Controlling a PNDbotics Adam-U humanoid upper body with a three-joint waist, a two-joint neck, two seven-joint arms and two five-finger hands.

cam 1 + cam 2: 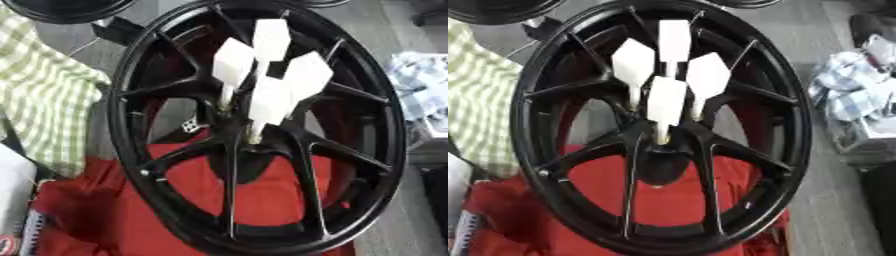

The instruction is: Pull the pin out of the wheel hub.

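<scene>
Four white pins [666, 100] stand in the middle of the wheel [531, 120], and no robot hand shows in either view, so I cannot tell how the hands are set. The black wheel fills most of the picture and lies on a red cloth [667, 195], with thin spokes going out from the hub [661, 150] to the rim. Each pin has a flat, broad white head and a thin stem below it; the stems go down together into the hub. One head points to 12 o'clock from the hub, one to 11 o'clock, one to 1 o'clock, and the nearest pin stands in front of them, just above the hub. At 9 o'clock of the wheel lies a green checked cloth [44, 95], and at 3 o'clock a blue and white cloth [846, 90] on the grey floor. I judge the pins to be light and stiff, probably plastic, and the thin stem may bend or break if it is pulled sideways. The broad head looks smooth but gives two flat faces for a pinch, so the best hold is on the head of the nearest pin, between thumb and fingers, with a pull along the stem. The wheel looks heavy and should stay in place. Heads stand close together, so a hand may knock the others.
</scene>
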